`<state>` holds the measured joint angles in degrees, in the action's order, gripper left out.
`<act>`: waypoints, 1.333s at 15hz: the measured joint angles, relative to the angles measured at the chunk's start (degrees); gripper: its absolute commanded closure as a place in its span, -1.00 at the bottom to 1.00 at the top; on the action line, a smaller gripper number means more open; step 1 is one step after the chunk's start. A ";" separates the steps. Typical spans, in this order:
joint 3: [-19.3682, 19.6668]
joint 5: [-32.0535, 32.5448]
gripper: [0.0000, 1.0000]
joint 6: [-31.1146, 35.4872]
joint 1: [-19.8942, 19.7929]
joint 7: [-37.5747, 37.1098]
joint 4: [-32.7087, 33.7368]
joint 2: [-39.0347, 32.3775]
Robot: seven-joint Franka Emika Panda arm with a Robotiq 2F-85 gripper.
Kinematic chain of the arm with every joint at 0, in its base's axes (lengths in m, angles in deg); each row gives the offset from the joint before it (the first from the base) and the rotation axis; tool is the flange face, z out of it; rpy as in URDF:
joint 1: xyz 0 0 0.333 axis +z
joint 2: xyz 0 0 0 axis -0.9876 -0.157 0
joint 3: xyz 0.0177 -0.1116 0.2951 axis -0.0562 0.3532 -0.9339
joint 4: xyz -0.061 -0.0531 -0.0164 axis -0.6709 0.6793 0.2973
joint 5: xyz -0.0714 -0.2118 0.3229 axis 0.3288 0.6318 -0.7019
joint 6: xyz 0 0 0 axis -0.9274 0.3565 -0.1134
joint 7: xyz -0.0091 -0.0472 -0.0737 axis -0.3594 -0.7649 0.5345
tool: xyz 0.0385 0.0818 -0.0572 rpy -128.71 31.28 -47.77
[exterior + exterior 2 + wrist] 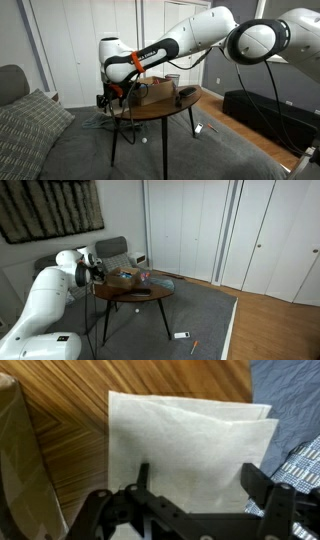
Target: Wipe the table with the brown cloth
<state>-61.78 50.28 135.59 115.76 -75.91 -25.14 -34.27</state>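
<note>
In the wrist view the brown cloth [190, 445] lies flat and folded on the reddish-brown wooden table [100, 385], close to the table's edge. My gripper [200, 480] is open right above the cloth, with one finger on each side of its near part. I cannot tell whether the fingers touch it. In both exterior views the table [175, 108] [135, 297] stands on thin black legs, and the gripper [112, 98] [97, 272] hangs at one end of it. The cloth is hidden behind the arm there.
A tan cardboard box [18, 450] [155, 90] stands on the table right beside the cloth. A dark flat object [187, 93] lies farther along the top. A grey couch [30, 130] and grey carpet [290, 400] lie beyond the table edge.
</note>
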 measured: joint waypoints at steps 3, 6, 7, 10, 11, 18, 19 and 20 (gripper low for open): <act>-0.22 -0.49 0.22 0.61 -0.26 0.00 1.01 -0.36; -0.47 -1.70 0.63 0.61 -0.75 0.00 1.26 -0.36; -0.52 -2.07 0.79 0.60 -0.97 0.00 1.34 -0.35; -0.56 -3.20 1.00 0.40 -1.72 0.00 1.40 -0.28; -0.56 -3.60 1.00 0.20 -1.95 0.00 1.40 -0.25; -3.12 -6.35 0.99 -11.27 -2.43 1.81 1.32 1.63; -3.65 -7.08 0.99 -14.08 -2.49 2.13 1.13 2.15; -4.08 -7.66 0.99 -16.61 -2.57 2.38 0.81 2.74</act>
<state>-65.85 42.62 118.98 113.19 -73.53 -24.33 -31.53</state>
